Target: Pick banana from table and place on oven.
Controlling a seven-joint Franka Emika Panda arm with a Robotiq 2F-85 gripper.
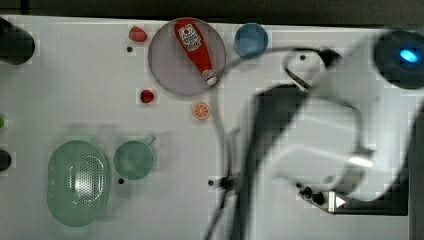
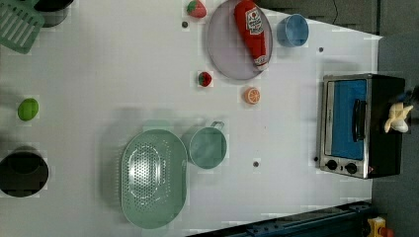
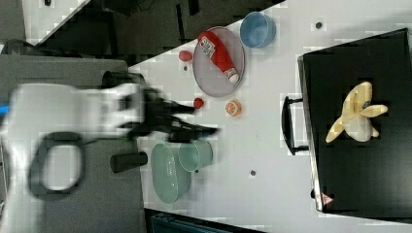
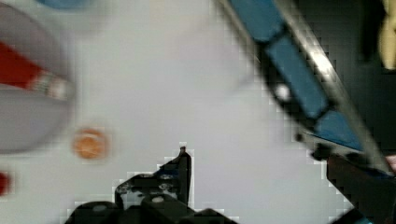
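The banana lies on top of the oven, well apart from the gripper, whose jaws stand wide and empty, so the task looks done.

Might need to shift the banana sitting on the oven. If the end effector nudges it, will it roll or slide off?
The banana probably won't roll: its stubby fingers fan out, bracing it. It looks like a small toy, likely light, so a nudge may skid it across the oven's smooth black top. It sits well inside the edges, so there is some margin.
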